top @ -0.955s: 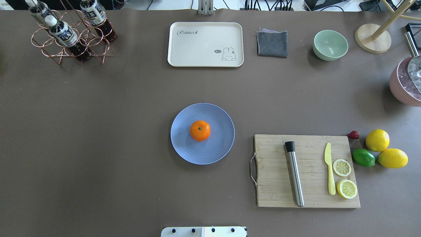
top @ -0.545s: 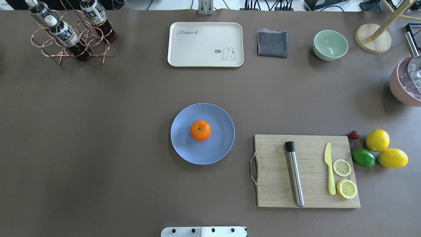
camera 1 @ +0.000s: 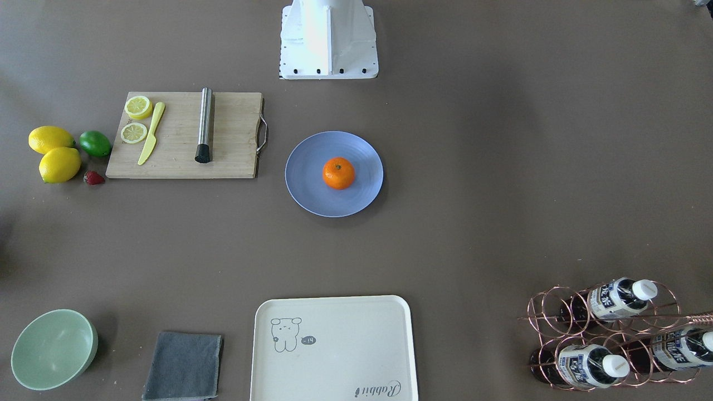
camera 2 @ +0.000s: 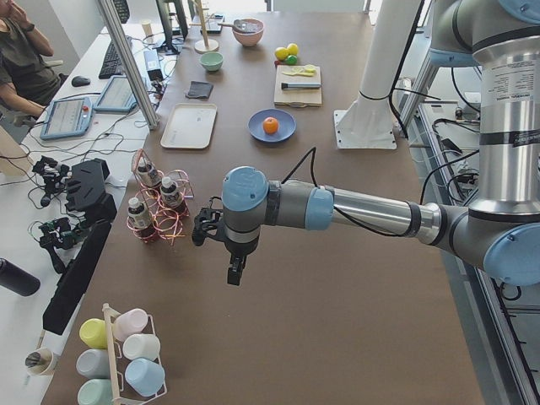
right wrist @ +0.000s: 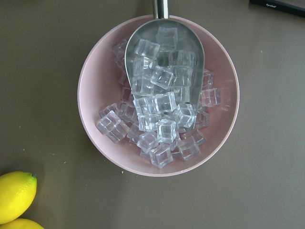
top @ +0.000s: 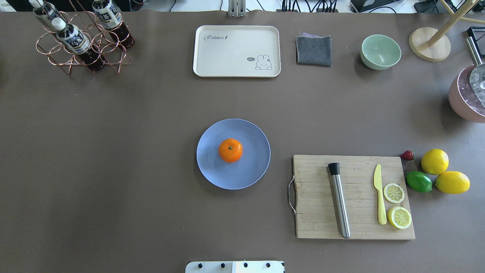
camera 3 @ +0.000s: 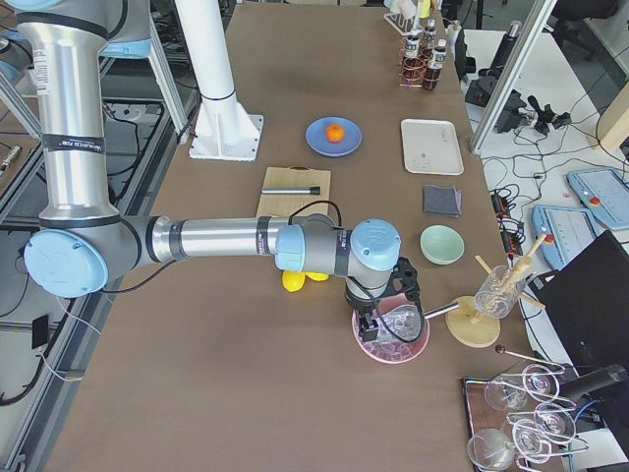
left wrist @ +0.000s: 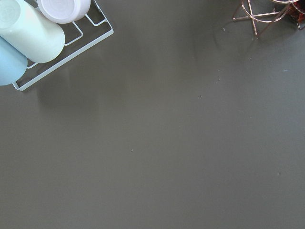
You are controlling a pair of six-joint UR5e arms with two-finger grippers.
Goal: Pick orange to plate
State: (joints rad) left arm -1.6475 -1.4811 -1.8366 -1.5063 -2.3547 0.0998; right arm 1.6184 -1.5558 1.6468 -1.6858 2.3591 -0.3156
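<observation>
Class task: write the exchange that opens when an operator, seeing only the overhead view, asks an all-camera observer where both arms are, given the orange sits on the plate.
Operator: The orange is on the plate, but I see no arms. Where's the left tool?
Observer: The left tool hangs over bare table, beside the bottle rack and a cup rack.
Operator: And the right tool?
Observer: The right tool hangs above the pink bowl of ice.

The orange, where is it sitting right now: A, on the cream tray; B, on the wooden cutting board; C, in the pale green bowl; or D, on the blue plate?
D: the orange rests near the middle of the blue plate.
</observation>
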